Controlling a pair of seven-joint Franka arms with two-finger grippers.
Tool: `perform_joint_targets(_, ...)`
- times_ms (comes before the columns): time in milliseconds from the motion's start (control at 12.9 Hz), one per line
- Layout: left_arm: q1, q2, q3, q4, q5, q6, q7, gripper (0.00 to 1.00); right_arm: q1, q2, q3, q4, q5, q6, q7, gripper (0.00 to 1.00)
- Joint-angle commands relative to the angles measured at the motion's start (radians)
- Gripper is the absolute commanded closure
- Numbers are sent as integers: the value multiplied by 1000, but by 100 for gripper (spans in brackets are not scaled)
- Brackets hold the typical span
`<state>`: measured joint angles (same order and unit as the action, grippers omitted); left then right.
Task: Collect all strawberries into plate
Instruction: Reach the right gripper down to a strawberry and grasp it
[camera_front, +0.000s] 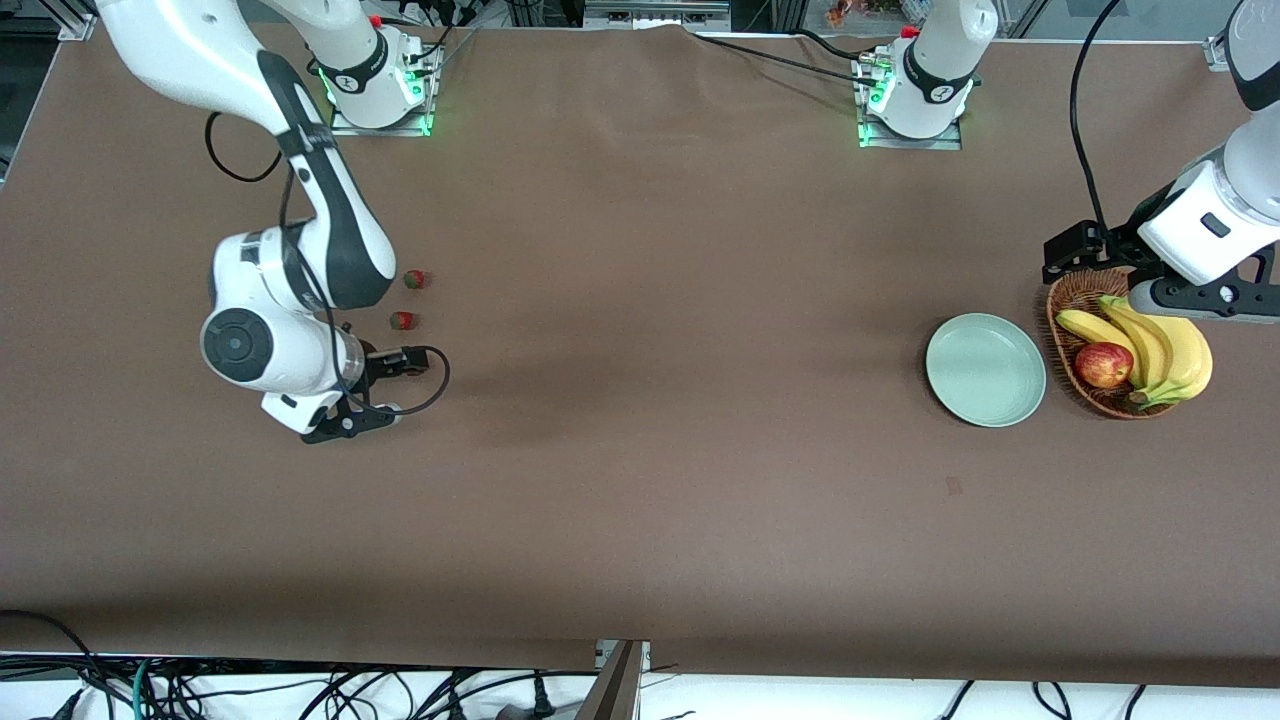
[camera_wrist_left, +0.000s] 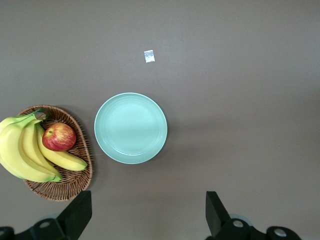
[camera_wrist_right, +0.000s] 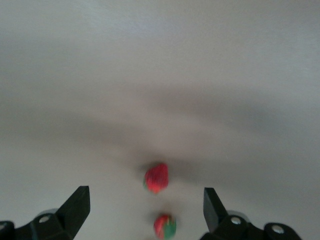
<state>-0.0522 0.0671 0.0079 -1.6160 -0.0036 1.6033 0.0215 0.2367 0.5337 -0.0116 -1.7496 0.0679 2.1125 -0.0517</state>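
Two tiny red strawberries lie on the brown table near the right arm's end: one (camera_front: 415, 279) farther from the front camera, one (camera_front: 402, 320) nearer. A third is partly hidden by the right gripper. My right gripper (camera_front: 350, 422) hangs open and empty beside them. In the right wrist view the nearer berry and the third show, blurred, between its open fingers (camera_wrist_right: 145, 196). The pale mint-green plate (camera_front: 985, 370) sits empty toward the left arm's end and also shows in the left wrist view (camera_wrist_left: 131, 128). My left gripper (camera_front: 1190, 298) is open and empty over the basket (camera_wrist_left: 148, 202).
A brown wicker basket (camera_front: 1072, 300) beside the plate holds bananas (camera_front: 1160, 350) and a red-yellow apple (camera_front: 1103, 364); the left wrist view shows it too (camera_wrist_left: 70, 186). A small white scrap (camera_wrist_left: 149, 56) lies on the table near the plate.
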Motion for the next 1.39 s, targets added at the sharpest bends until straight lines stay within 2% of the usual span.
perform_joint_targets(0,2,8,0,18,-19,-5,-6,0,-5,-14,15,-141,17,170,-2,1)
perform_joint_targets(155,2,6,0,18,-19,-5,-6,0,-5,-12,16,-168,23,193,0,2)
perform_joint_targets(310,-1,6,0,18,-19,-6,-6,0,-5,6,16,-176,44,195,-3,9)
perform_joint_targets(620,-5,6,0,18,-19,-8,-6,0,-7,3,18,-199,44,195,-5,33)
perform_joint_targets(852,-5,6,0,18,-19,-8,-6,0,-7,3,18,-209,44,195,-8,38)
perform_joint_targets(1007,-5,6,0,18,-19,-6,-6,0,-7,2,18,-211,46,193,-8,53)
perform_joint_targets(1162,-3,13,0,18,-19,-5,-6,0,-7,-3,19,-206,44,190,-4,78)
perform_joint_targets(1239,-3,14,0,18,-19,-5,-6,0,-7,-5,22,-202,46,181,6,84)
perform_joint_targets(1316,-3,14,0,18,-19,-5,-8,0,-7,-8,30,-200,46,181,6,86)
